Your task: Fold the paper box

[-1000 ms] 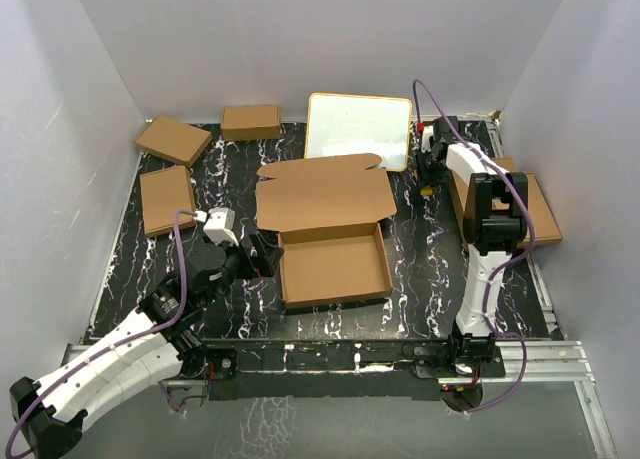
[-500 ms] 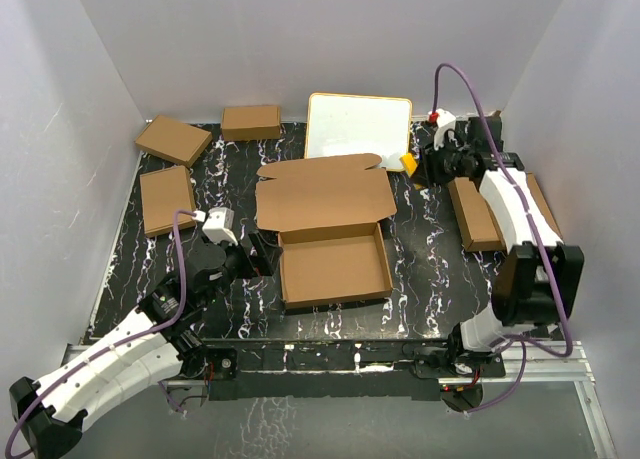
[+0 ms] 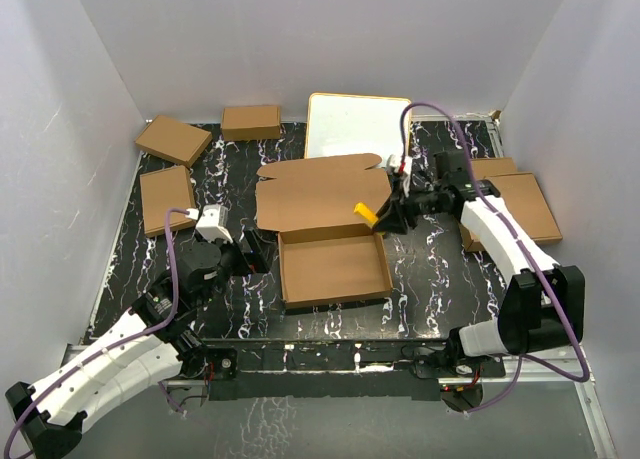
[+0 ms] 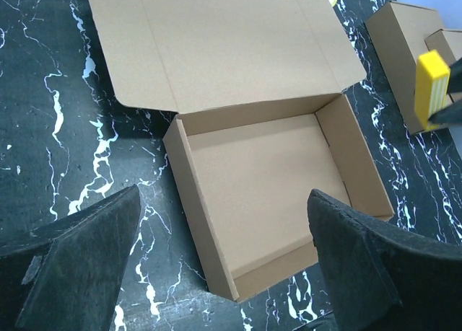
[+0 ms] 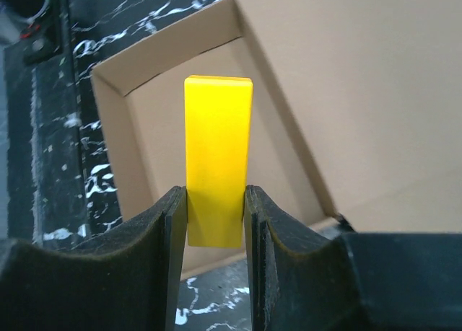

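Observation:
The paper box (image 3: 333, 269) lies mid-table as an open brown tray, its lid flap (image 3: 320, 194) spread flat behind it. My right gripper (image 3: 388, 217) hovers at the tray's back right corner, shut on a yellow block (image 3: 367, 213). In the right wrist view the yellow block (image 5: 216, 151) stands upright between the fingers of my right gripper (image 5: 213, 201), over the tray (image 5: 155, 129). My left gripper (image 3: 250, 254) sits just left of the tray. In the left wrist view my left gripper (image 4: 224, 197) is open wide and empty, with the tray's (image 4: 267, 172) near left corner between its fingers.
A white-faced board (image 3: 358, 127) lies behind the lid. Small folded brown boxes sit at the back left (image 3: 174, 139), the back (image 3: 251, 122), the left (image 3: 167, 200) and the right (image 3: 510, 204). White walls enclose the black marbled table (image 3: 430, 269).
My right arm has swung from the back right toward the box, carrying the yellow block left and nearer to the tray's back right corner. The left arm has barely shifted.

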Controlling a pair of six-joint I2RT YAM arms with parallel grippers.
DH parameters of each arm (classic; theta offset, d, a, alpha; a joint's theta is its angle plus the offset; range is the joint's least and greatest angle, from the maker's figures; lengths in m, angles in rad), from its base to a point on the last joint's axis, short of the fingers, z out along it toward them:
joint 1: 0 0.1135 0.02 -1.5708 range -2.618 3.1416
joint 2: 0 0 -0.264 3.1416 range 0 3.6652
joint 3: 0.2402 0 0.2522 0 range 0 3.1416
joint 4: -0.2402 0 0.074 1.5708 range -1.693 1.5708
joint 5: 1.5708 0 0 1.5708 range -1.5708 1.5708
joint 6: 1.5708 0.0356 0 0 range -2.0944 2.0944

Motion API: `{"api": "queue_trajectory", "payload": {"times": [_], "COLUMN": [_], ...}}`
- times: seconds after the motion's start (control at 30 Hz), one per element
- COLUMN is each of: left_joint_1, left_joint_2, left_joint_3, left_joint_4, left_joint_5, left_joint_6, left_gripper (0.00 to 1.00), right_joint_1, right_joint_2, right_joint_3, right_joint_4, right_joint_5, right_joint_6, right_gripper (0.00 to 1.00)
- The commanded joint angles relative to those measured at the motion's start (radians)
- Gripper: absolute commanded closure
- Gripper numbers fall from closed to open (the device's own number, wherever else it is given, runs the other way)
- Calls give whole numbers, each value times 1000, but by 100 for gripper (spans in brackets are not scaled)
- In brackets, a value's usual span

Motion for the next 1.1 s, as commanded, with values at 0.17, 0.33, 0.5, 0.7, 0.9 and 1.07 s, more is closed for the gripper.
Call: {"api": "queue_trajectory", "payload": {"times": [0.17,0.33,0.5,0.7,0.9,1.07], "left_joint_1": [5,5,5,5,5,5], "left_joint_2": [-3,19,27,30,29,25], "left_joint_3": [23,27,27,26,24,21], "left_joint_4": [4,15,20,20,20,16], "left_joint_5": [-16,-11,-8,-7,-9,-12], "left_joint_6": [-7,-7,-9,-12,-12,-12], "left_gripper": [3,3,3,3,3,3], "right_joint_1": [187,274,345,431,490,521], "right_joint_2": [5,49,121,217,300,355], "right_joint_3": [-83,-112,-94,-45,14,72], "right_joint_4": [-9,31,69,90,81,60], "right_joint_5": [56,171,277,421,535,620], "right_joint_6": [-216,-213,-164,-106,-55,-13], "right_gripper": [92,92,92,92,89,80]}}
